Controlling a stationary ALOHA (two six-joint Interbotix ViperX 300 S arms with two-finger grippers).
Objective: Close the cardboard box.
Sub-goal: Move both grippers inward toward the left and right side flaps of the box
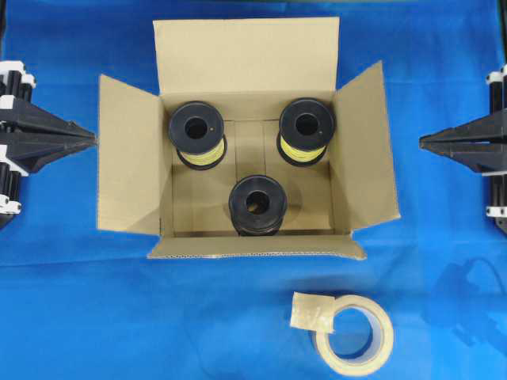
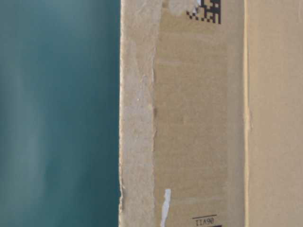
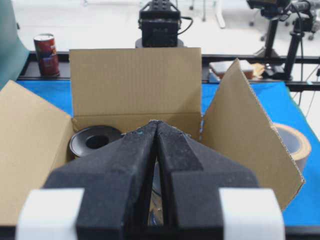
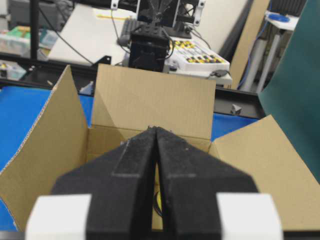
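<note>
The large brown corrugated cardboard box [image 1: 238, 142] is seen mid-table with all four flaps spread open. The black left gripper [image 1: 93, 139] and black right gripper [image 1: 422, 142] are held at opposite table edges, fingers pressed together on nothing.

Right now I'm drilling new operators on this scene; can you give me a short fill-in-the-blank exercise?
1. The cardboard box holds ____ spools.
2. The box's flaps stand ____.
3. The tape roll lies ____ the box, on the blue cloth.
4. The left gripper and the right gripper are both ____.

Missing words: three; open; outside; shut
</note>
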